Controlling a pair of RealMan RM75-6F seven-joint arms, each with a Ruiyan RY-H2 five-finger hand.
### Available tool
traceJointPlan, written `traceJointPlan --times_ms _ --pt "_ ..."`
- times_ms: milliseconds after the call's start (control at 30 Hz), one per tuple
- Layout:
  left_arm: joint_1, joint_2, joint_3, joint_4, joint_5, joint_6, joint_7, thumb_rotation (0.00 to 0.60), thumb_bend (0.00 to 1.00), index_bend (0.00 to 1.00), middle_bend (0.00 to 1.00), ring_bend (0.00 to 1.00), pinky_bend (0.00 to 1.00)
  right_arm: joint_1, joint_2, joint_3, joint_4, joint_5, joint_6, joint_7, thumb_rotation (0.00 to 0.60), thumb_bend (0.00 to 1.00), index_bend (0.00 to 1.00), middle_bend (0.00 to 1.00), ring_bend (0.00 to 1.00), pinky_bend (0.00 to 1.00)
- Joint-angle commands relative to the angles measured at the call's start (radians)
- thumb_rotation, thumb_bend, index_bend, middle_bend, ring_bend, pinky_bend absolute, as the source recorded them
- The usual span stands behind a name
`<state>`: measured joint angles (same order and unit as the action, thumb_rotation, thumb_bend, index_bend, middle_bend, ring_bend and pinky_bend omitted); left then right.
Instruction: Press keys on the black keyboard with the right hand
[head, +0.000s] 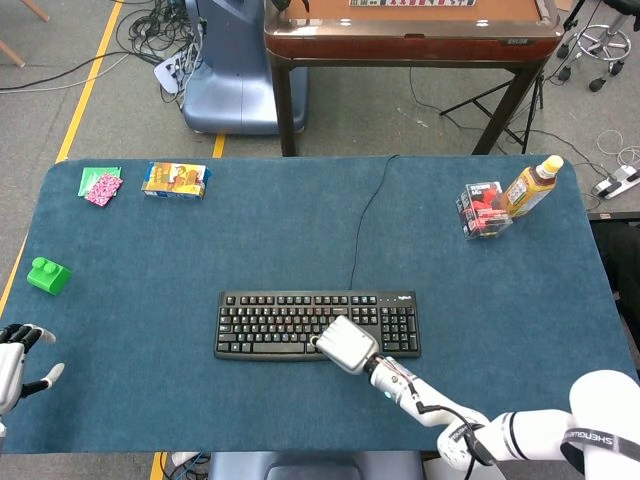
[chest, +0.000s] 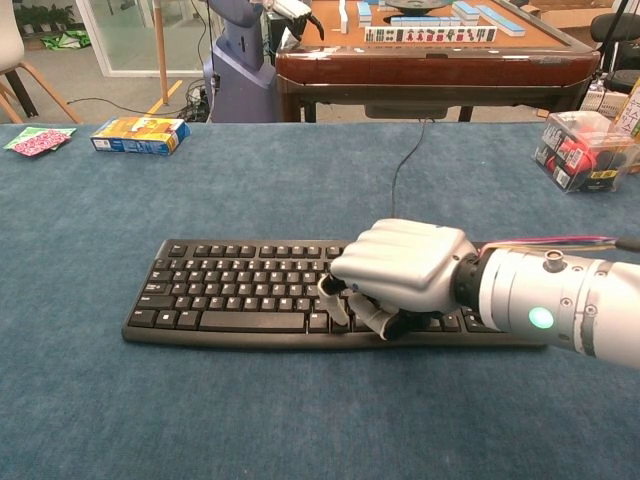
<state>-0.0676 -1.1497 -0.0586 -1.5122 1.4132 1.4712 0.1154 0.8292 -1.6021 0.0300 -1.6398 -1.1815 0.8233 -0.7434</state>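
A black keyboard (head: 316, 324) lies near the middle of a blue cloth-covered surface (head: 200, 250), a little toward the robot's side, with its long edge running left to right. A thin black cable (head: 364, 220) runs from its back edge to the far edge of the surface.

The robot's right hand (chest: 400, 270), silver-grey, sits over the right-of-centre part of the keyboard, palm down. Its fingers (chest: 345, 300) are curled downward and bunched close together, with the tips down at the lower rows of keys; the frames do not show plainly whether a key is pushed in. The hand holds nothing. In the head view the same hand (head: 345, 344) covers the front edge of the keyboard, just left of the number pad.

The left hand (head: 18, 362) rests at the far left edge of the surface, well apart from the keyboard, its fingers spread apart and holding nothing.

A green block (head: 47, 274) sits near the left edge. At the far left corner lie a green and pink packet (head: 100, 184) and a small colourful box (head: 175, 180). Near the far right corner stand a clear box with red contents (head: 483, 208) and, touching it, a tilted bottle with a yellow cap (head: 531, 186).
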Motion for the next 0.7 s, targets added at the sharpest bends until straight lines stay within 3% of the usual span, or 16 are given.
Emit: traceJointPlan --times_ms 33,233,367,567,700 --pt "0.000 0.001 0.000 0.000 0.002 0.001 -0.001 0.600 0.17 0.46 0.39 0.27 0.45 0.002 -0.001 -0.003 0.002 -0.001 0.004 0.003 0.600 1.00 0.41 1.00 1.00 1.00" --pt "0.000 0.000 0.002 0.003 0.002 -0.002 -0.002 0.600 0.17 0.46 0.39 0.27 0.45 -0.011 0.063 -0.022 -0.056 -0.112 0.037 0.095 0.600 1.00 0.41 0.97 0.97 1.00" --pt "-0.001 -0.001 0.002 0.004 0.002 -0.002 0.001 0.600 0.17 0.46 0.39 0.27 0.45 -0.030 0.173 -0.042 -0.136 -0.190 0.068 0.151 0.600 0.98 0.41 0.84 0.86 1.00" --pt "-0.002 -0.005 0.001 0.005 0.009 0.004 0.010 0.600 0.17 0.46 0.39 0.27 0.45 -0.125 0.285 -0.107 -0.157 -0.417 0.268 0.286 0.600 0.95 0.48 0.72 0.78 1.00" --pt "-0.001 -0.010 0.003 0.003 0.022 0.018 0.022 0.600 0.17 0.46 0.39 0.27 0.45 -0.203 0.347 -0.149 -0.138 -0.501 0.392 0.317 0.600 0.85 0.48 0.61 0.67 1.00"
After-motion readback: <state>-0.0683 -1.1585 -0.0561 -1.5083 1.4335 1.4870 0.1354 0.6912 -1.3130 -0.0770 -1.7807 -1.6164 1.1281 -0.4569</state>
